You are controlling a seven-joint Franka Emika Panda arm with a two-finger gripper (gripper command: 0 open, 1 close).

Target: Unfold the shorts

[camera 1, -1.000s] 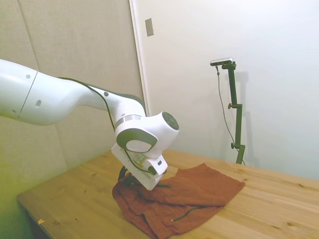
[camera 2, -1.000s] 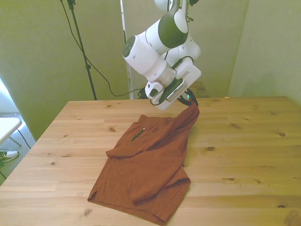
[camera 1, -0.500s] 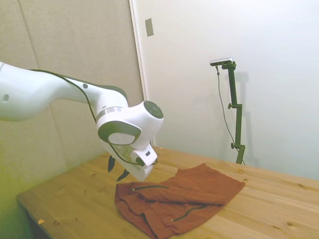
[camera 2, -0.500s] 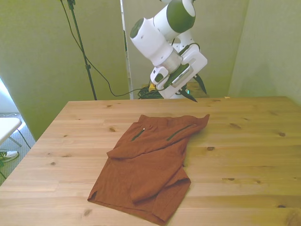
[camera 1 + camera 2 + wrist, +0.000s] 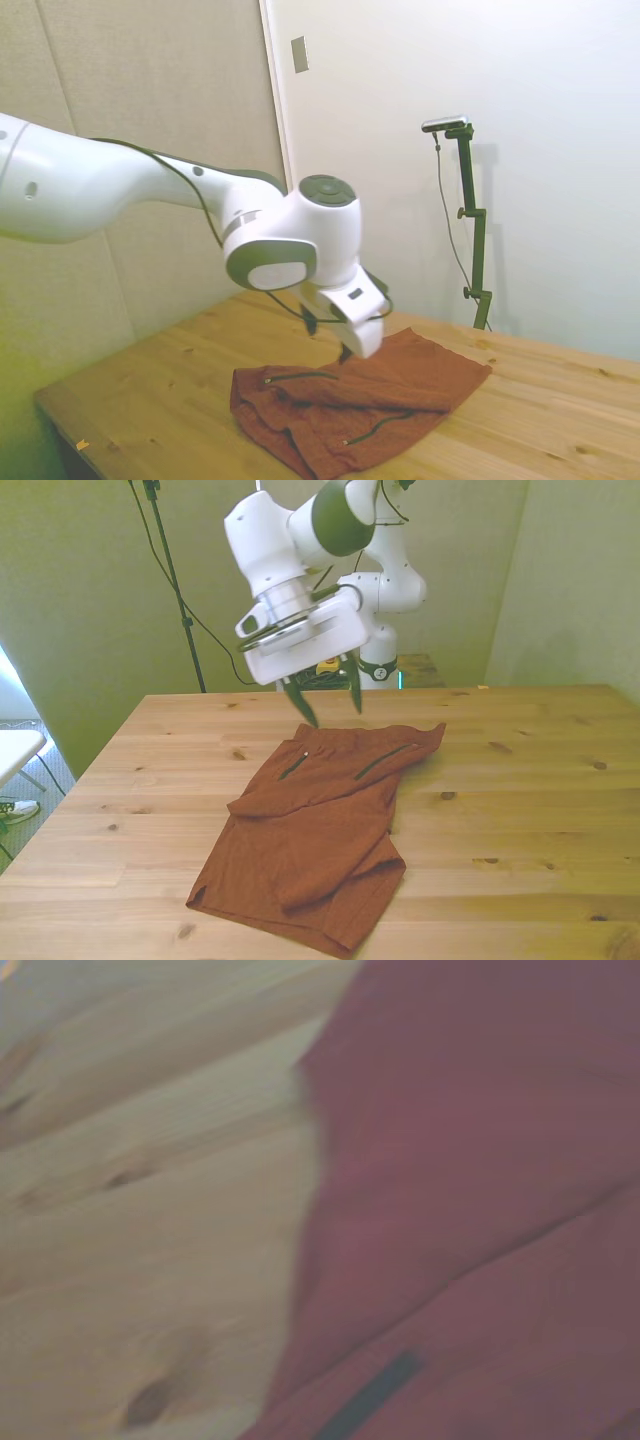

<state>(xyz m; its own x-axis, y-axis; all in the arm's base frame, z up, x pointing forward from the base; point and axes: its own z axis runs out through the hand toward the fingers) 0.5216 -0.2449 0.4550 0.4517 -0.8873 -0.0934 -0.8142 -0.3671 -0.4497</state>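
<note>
The rust-red shorts (image 5: 320, 820) lie on the wooden table (image 5: 520, 780), partly folded, with a flap of cloth lying over the middle and two dark pocket zippers (image 5: 385, 758) showing near the far edge. My gripper (image 5: 329, 702) hangs open just above that far edge, holding nothing, its dark fingers (image 5: 301, 706) pointing down at the cloth. In the side view the gripper (image 5: 345, 352) hovers over the shorts (image 5: 380, 395) near their back edge. The blurred wrist view shows the shorts' edge (image 5: 480, 1210) against bare wood, with a dark zipper (image 5: 370, 1400).
Bare wood (image 5: 150, 780) stretches around the shorts on all sides. A wall (image 5: 520, 150) stands behind the table in the side view. A black cable (image 5: 215, 640) hangs behind the table's far edge.
One second ago the gripper held up a corner of the shorts; it let go, the corner dropped flat, and the open gripper has swung toward the front view's left over the zipper edge.
</note>
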